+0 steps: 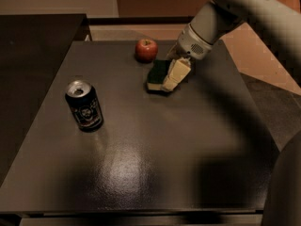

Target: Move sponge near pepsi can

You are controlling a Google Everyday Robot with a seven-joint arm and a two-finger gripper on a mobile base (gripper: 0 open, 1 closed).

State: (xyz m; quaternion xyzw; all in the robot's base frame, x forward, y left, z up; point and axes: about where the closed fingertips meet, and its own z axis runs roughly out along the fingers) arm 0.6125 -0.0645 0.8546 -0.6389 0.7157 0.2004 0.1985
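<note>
- We find the sponge (pixel 157 74) to the right of the pepsi can (pixel 84 106) and farther from the camera, well apart from it, green face up and tilted; whether its lower edge touches the tabletop (pixel 155 145) we cannot tell.
- The gripper (pixel 170 80) is at the sponge's side away from the pepsi can, with one pale finger laid along that side. The jaws are opening at the sponge; the second finger is hidden from us.
- The pepsi can stands upright on the left part of the tabletop, silver top showing.
- A red apple (pixel 146 50) sits beyond the pepsi can and to its right, just behind the sponge and apart from it.
- The arm (pixel 225 13) descends to the gripper from the upper right, on the far side of the sponge from the pepsi can.
</note>
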